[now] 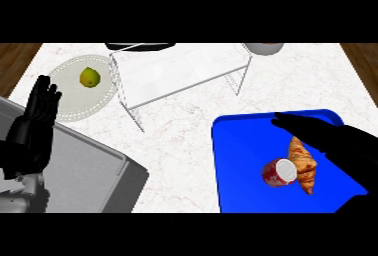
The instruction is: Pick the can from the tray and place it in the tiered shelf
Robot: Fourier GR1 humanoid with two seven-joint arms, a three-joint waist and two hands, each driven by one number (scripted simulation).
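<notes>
A red can [278,173] with a white end lies on its side on the blue tray [244,145], touching a croissant [303,164]. My right hand [325,134] hovers over the tray just beyond and right of the can, fingers straight and pointing left, holding nothing. The white tiered shelf [177,72] stands at the back centre of the counter. At the left edge my left hand [37,117] rests open, fingers up.
A pale plate [70,107] with a yellow-green lemon [89,77] sits back left beside the shelf. A grey slab [81,170] fills the front left. Dark and pale round objects [140,46] [264,47] stand along the back edge.
</notes>
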